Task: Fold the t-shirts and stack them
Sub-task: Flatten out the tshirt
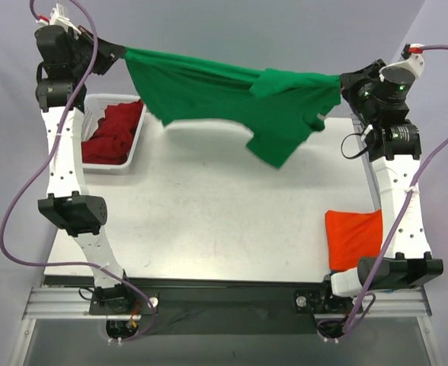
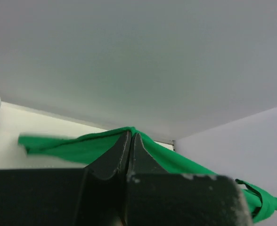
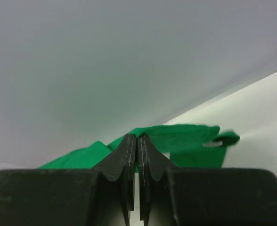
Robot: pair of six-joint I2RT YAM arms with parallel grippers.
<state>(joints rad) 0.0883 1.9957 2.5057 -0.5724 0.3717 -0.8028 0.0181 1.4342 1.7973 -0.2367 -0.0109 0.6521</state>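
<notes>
Clamping opposite ends, left gripper (image 1: 122,52) and right gripper (image 1: 344,82) hold the green t-shirt (image 1: 209,88) — stretched between them.

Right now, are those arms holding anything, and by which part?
Yes: the green t-shirt, stretched in the air between them. The left gripper pinches one end, the right gripper the other, near the neck label.

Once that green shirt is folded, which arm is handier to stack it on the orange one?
Likely the right: the orange t-shirt lies on its side, near its base. The right gripper and left gripper both hold the green t-shirt aloft.
</notes>
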